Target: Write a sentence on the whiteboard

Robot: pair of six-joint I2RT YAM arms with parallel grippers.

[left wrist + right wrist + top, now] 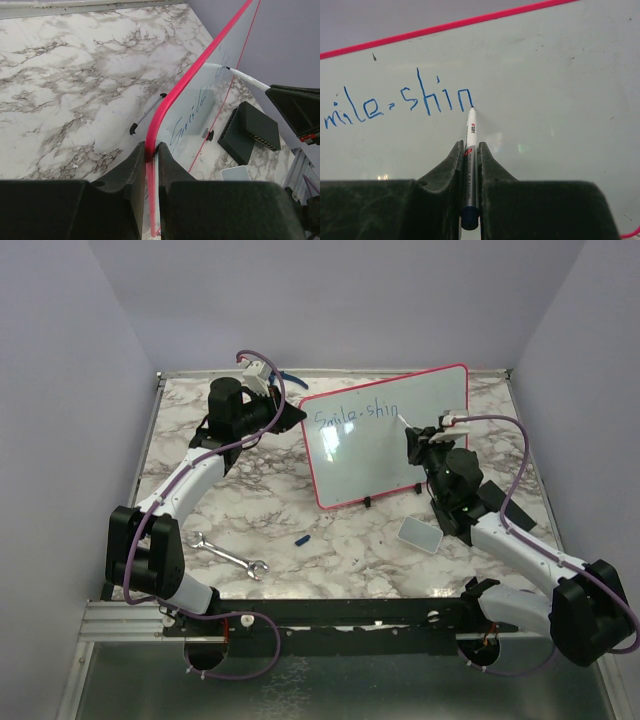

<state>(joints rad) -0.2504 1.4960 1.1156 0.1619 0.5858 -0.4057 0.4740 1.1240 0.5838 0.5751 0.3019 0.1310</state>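
Nearest the arm bases, a silver wrench [230, 558] lay flat on the marbled surface [290, 495] toward the left. A small blue cap [303, 538] lay just beyond it near the middle, and a grey pad [420, 532] lay to the right, close under the right arm.

Farther back, the whiteboard [400, 455] stood propped on its small black feet [368, 502], right of centre, with its face leaning toward the arms. The right hand [469, 150] was closed tight on a marker [471, 131], whose barrel ran up between the fingers. The marker's tip touched the board at the foot of the last letter. The sentence [355, 417] ran in thin blue script along the upper left of the board and read "Smile-shin".

The left hand [151, 152] was at the board's left side. Its two fingers were pinched on the red-pink frame, one on each face, with only the rim between them.
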